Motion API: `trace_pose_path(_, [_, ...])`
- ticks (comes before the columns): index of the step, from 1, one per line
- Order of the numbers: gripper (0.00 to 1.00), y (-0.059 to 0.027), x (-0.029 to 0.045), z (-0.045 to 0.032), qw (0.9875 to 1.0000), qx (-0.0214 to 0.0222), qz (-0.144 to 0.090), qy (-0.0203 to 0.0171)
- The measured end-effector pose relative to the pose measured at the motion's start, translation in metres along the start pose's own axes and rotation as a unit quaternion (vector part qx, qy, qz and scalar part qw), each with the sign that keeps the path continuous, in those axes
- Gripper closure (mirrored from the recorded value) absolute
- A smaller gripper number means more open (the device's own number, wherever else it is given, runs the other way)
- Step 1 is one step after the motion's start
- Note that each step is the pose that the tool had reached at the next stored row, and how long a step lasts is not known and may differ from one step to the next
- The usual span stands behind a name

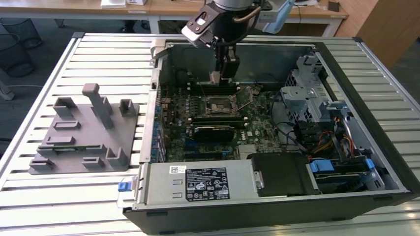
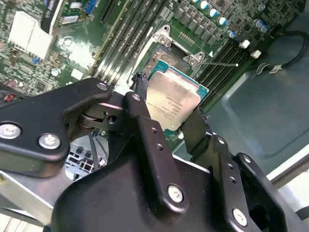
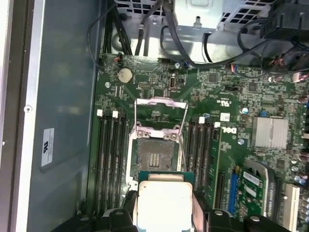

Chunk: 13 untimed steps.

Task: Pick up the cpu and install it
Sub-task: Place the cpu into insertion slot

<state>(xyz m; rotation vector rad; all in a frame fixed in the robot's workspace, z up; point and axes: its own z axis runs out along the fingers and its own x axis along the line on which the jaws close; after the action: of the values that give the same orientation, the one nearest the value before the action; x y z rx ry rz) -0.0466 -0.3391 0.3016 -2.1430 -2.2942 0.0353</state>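
You have the chip (image 2: 173,99) pinched in the gripper (image 2: 169,115). A black finger (image 2: 146,126) presses on each of two opposite edges, and the shiny top sits bare between them. The chip hangs in the air over the green board (image 3: 227,96) inside the computer case (image 1: 269,61). It is close to the open socket (image 3: 154,157) near the middle of the board. It is not in the socket yet.

I think this chip is light, flat and stiff. It will not bend, but it looks easy to hurt. The metal top looks smooth, so it could slip. The edges seem the best place to hold it, just as you hold it now. The socket looks easy to hurt too, and a tilted chip could scrape it.

The exterior view gives you the big picture. You see the whole case on the tabletop (image 1: 59,196), with the arm reaching down into it. A grey plastic holder (image 1: 85,132) lies beside the case, toward the tabletop's edge on the exterior view's left.

The first wrist view looks down on the socket. Its metal frame (image 3: 161,113) is flipped up and the dark square is bare.

The second wrist view looks from the side. There you can check how the fingers sit on the chip's edges.
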Motion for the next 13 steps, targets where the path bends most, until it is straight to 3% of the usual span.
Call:
trace_pose_path(6, [0.46, 0.0028, 0.0081, 0.0091, 1.0000, -0.0008, 0.000, 0.0001])
trace_pose_path(11, [0.46, 0.0029, 0.0088, 0.0134, 0.9999, -0.0103, 0.000, -0.0007])
trace_pose_path(13, [0.46, 0.0030, 0.0091, 0.0168, 0.9999, -0.0111, 0.000, -0.0007])
